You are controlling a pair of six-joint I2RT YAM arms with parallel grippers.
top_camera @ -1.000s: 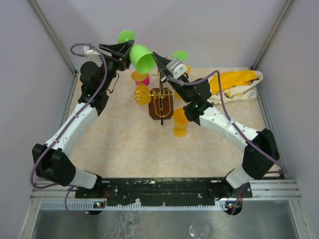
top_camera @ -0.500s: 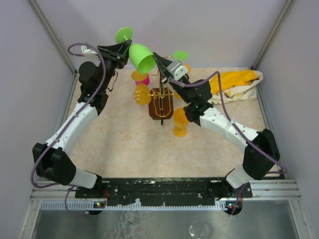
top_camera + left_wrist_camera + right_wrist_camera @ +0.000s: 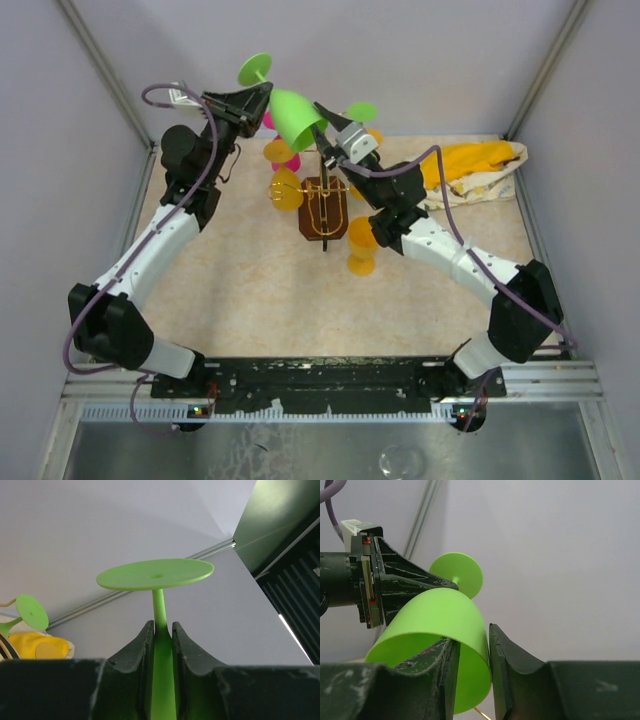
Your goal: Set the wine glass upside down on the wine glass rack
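A green wine glass is held high above the table, tilted with its foot up and to the left. My left gripper is shut on its stem; in the left wrist view the stem runs between the fingers of that gripper under the round foot. My right gripper is opening on the bowl's rim, one finger inside and one outside; the bowl fills that view. The gold wire wine glass rack on its dark wooden base stands just below.
Orange glasses hang at the rack's left and right. Another green glass and a pink one sit at the rack's far side. A yellow cloth lies at the back right. Grey walls enclose the table.
The green glass has shifted slightly right towards the rack's post and tipped further, its foot rising. The left gripper has closed on the stem, and the right has begun to open.
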